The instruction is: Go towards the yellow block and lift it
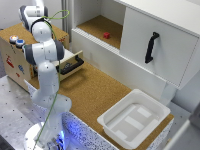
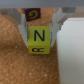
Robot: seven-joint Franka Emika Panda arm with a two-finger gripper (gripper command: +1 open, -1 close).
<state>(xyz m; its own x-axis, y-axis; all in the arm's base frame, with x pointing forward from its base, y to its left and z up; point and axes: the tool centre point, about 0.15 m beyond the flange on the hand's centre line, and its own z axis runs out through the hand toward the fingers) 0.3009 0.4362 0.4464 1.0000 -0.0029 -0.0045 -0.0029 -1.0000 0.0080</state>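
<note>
Now the pincer (image 2: 40, 36) is pinching the yellow block (image 2: 39, 40) between its fingers (image 2: 24, 30) over the cork counter (image 2: 12, 62), a white bin (image 2: 71, 55) lying at three o'clock, so I'd judge a straight, steady rise is keeping the squeeze even.

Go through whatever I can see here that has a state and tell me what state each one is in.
Yellow block: upright between the tool's fingers.
Tool: closed around the yellow block.
Drawer: pulled open.
White bin: empty.
Cabinet door: slid to the exterior view's right, compartment open.
Red block: inside the open compartment.
</note>
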